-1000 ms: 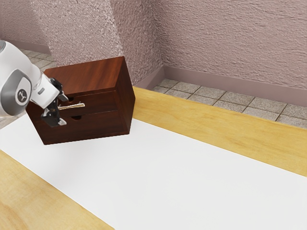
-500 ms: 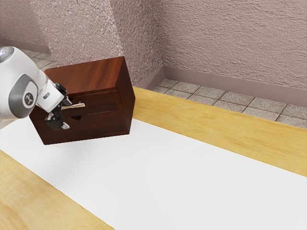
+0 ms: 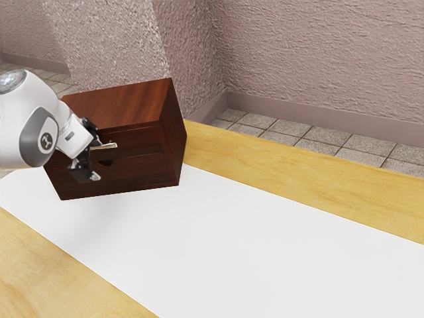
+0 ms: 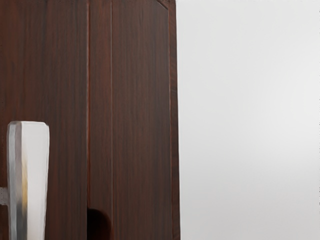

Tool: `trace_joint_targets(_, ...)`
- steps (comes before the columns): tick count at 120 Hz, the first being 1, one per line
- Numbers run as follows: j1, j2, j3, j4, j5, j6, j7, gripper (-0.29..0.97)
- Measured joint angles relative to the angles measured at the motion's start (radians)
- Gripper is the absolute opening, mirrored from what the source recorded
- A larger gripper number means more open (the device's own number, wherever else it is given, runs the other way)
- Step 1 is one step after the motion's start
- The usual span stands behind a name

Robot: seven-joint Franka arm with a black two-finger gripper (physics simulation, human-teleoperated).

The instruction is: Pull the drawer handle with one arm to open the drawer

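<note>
Where gripper [image 3: 91, 156] straddles it, handle [image 3: 105, 146] lies level (metal), along drawer front [image 3: 138, 143].

No legible text, numbers or labels.
One small white emblem [image 3: 45, 140] on the arm's grey joint cap [image 3: 40, 142], too tiny to make out.

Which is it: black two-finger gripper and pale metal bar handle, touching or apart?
Cannot tell. In the exterior view the gripper sits at one end of the handle; neither contact nor gap shows plainly.

Rough pinkish stucco walls [image 3: 318, 46], grey tiled floor [image 3: 318, 140] – pale wooden table [image 3: 298, 173], white sheet [image 3: 232, 245] across it
</note>
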Motion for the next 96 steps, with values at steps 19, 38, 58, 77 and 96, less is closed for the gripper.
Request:
trace_joint_targets(19,0.002,-0.014,-0.004,-0.006,0.001,0.003,-0.003,0.58)
trace_joint_targets(38,0.002,-0.017,-0.003,-0.007,0.000,0.004,-0.011,0.48)
trace_joint_targets(58,-0.001,-0.059,-0.005,-0.036,-0.001,0.005,-0.020,0.35)
trace_joint_targets(77,-0.011,-0.067,-0.005,-0.042,-0.012,0.007,-0.026,0.30)
trace_joint_targets(96,-0.015,-0.084,-0.004,-0.065,-0.016,0.007,-0.032,0.26)
